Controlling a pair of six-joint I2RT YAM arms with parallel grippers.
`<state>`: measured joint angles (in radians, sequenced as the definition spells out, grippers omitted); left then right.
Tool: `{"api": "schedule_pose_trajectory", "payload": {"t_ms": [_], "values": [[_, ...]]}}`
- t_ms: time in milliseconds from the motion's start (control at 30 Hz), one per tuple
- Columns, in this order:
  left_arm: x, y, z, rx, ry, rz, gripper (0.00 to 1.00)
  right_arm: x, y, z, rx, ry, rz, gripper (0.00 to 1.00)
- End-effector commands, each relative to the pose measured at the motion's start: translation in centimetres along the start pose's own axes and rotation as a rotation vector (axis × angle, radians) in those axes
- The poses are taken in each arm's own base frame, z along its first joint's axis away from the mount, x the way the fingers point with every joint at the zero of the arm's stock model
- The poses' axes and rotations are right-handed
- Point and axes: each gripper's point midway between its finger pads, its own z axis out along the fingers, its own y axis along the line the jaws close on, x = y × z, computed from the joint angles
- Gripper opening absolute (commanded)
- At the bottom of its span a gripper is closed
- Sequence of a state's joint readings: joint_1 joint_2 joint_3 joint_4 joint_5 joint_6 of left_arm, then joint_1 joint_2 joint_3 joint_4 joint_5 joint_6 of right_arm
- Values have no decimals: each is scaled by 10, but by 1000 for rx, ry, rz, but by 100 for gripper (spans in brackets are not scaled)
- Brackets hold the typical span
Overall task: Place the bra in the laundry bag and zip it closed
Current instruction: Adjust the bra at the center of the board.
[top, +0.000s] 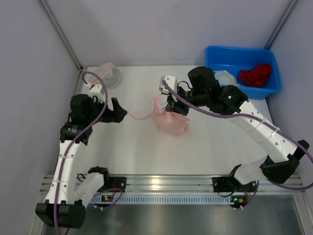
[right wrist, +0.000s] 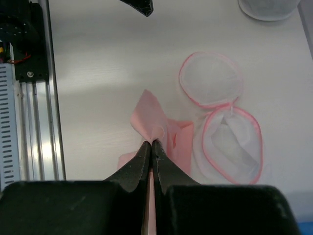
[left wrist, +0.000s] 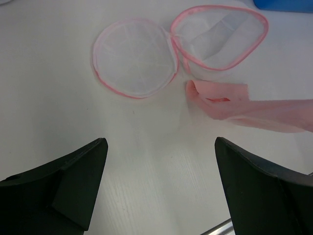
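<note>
The pink bra [top: 172, 122] lies bunched at mid-table, one fold lifted. My right gripper [top: 168, 105] is shut on that fold; in the right wrist view the closed tips [right wrist: 152, 143] pinch the bra [right wrist: 150, 117]. The laundry bag [top: 141, 106], white mesh with pink trim, lies unzipped to the left of the bra with its two round halves spread apart [left wrist: 134, 56] [right wrist: 211, 79]. My left gripper [top: 122, 113] hovers just left of the bag, open [left wrist: 160, 144] with only bare table between its fingers. An end of the bra [left wrist: 230, 100] touches the bag's edge.
A blue bin [top: 215, 54] at the back right holds a red cloth [top: 255, 75] and something pale. A clear plastic container [top: 108, 74] stands at the back left. The aluminium rail [top: 161, 183] runs along the near edge, and grey walls enclose the table.
</note>
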<state>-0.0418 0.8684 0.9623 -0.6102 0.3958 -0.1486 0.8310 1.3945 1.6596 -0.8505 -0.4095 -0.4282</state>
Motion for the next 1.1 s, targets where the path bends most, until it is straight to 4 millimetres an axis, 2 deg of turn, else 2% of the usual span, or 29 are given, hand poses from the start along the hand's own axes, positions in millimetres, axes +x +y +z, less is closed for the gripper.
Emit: {"api": "schedule_pose_trajectory", "payload": {"t_ms": [0,67,167,200,267,300,333,367,400,467,500,633,767,800,900,967,1067], "values": [[-1,-9,-4,49,-6,15,96,0,5,-16,16,-2,-67,0],[1,-12,-3,76,2,34,96,19,19,-30,3,21,-99,0],[10,-19,2,144,39,57,92,67,42,-53,-39,121,-190,0],[13,-21,3,165,49,64,89,96,55,-57,-79,198,-181,0],[18,-24,7,206,75,82,87,120,62,-77,-65,249,-244,0],[20,-26,8,229,83,84,86,147,71,-80,-93,318,-244,0],[23,-26,12,237,100,86,85,156,68,-91,-44,333,-278,0],[26,-25,15,240,113,81,84,165,66,-94,-32,355,-316,0],[28,-25,17,250,126,75,84,186,69,-92,-41,401,-322,0],[34,-21,25,260,155,86,81,202,63,-96,3,436,-372,0],[37,-22,28,271,169,89,81,218,65,-94,-7,476,-372,0],[57,-19,43,239,243,112,81,244,53,-88,25,538,-388,0],[83,-36,54,253,319,171,80,247,40,-81,43,536,-351,0],[91,-45,55,281,336,177,79,250,40,-77,29,548,-341,0],[104,-41,61,262,379,150,76,259,32,-69,23,590,-350,0],[109,-42,63,257,400,111,76,264,25,-68,11,612,-393,0],[108,-45,63,267,391,98,77,261,17,-63,-28,615,-460,0]]}}
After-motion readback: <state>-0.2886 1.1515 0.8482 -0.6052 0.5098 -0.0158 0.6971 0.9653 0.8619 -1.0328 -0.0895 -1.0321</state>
